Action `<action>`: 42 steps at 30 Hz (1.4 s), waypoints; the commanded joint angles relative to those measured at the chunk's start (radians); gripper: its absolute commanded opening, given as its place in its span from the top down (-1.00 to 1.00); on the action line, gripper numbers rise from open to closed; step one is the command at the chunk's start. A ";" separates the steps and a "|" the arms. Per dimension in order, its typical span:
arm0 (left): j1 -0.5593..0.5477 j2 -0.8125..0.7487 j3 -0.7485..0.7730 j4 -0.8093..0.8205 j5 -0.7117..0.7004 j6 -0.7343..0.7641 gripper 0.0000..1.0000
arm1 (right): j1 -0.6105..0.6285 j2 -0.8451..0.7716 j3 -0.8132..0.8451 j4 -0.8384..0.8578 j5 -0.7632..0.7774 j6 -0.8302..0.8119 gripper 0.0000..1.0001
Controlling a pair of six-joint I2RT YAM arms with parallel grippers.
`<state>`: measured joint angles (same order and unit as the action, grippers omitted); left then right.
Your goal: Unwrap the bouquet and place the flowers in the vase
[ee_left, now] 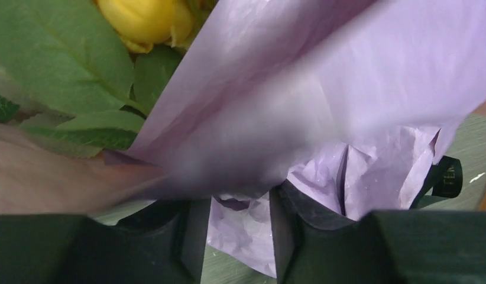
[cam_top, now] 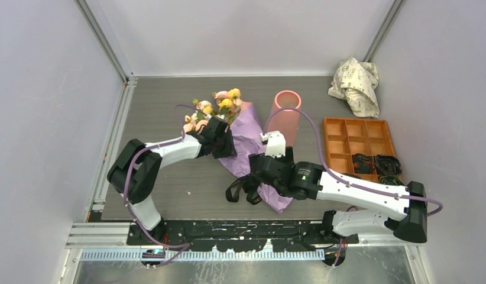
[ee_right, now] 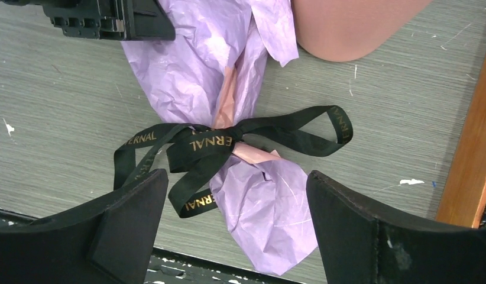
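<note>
The bouquet [cam_top: 246, 145] lies on the table in its lilac paper. The flowers [cam_top: 220, 106] point to the back and a black ribbon [ee_right: 229, 142] ties the narrow end. My left gripper [cam_top: 220, 139] is at the flower end. Its fingers [ee_left: 187, 236] stand partly closed, with lilac paper [ee_left: 323, 94] draped over their tips, so any pinch is hidden. A yellow flower [ee_left: 149, 21] and leaves [ee_left: 57, 53] sit just beyond. My right gripper [ee_right: 236, 177] is open wide, held well above the wrapped bouquet near the ribbon without touching it. The salmon-pink vase [cam_top: 286, 115] stands upright right of the bouquet.
An orange compartment tray [cam_top: 359, 145] holding dark items sits at the right, close to my right arm. Crumpled printed white paper [cam_top: 356, 86] lies in the back right corner. Walls enclose the table on three sides.
</note>
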<state>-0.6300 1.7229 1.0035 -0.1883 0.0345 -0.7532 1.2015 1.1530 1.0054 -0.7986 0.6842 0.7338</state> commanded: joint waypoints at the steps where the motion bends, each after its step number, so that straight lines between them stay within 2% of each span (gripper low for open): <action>1: -0.007 0.030 0.084 -0.060 -0.104 -0.030 0.33 | 0.004 -0.045 -0.021 0.016 0.065 0.034 -0.84; 4: -0.003 0.058 0.131 -0.159 -0.196 -0.013 0.59 | 0.004 -0.048 -0.032 0.032 0.064 0.028 -0.84; 9: 0.061 0.079 0.164 -0.278 -0.261 0.014 0.74 | 0.004 -0.030 -0.041 0.053 0.063 0.022 -0.84; 14: 0.172 0.027 0.100 -0.274 -0.255 0.037 0.77 | 0.003 0.004 -0.061 0.117 0.037 0.010 -0.84; 24: 0.243 -0.064 0.038 -0.305 -0.301 0.097 0.77 | -0.079 0.205 -0.061 0.340 -0.149 0.004 -0.75; 28: 0.244 -0.081 0.003 -0.287 -0.294 0.097 0.77 | -0.156 0.293 -0.034 0.388 -0.212 0.001 -0.63; 34: 0.245 -0.082 -0.015 -0.265 -0.267 0.097 0.77 | -0.239 0.406 0.007 0.413 -0.221 -0.002 -0.45; 38: 0.244 -0.081 -0.016 -0.255 -0.251 0.095 0.77 | -0.256 0.475 0.029 0.423 -0.216 -0.011 -0.38; 42: 0.245 -0.082 -0.023 -0.248 -0.245 0.095 0.77 | -0.257 0.539 0.053 0.436 -0.223 -0.012 -0.20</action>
<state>-0.3901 1.6638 1.0061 -0.4259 -0.2207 -0.6716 0.9451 1.6562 1.0058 -0.4114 0.4629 0.7277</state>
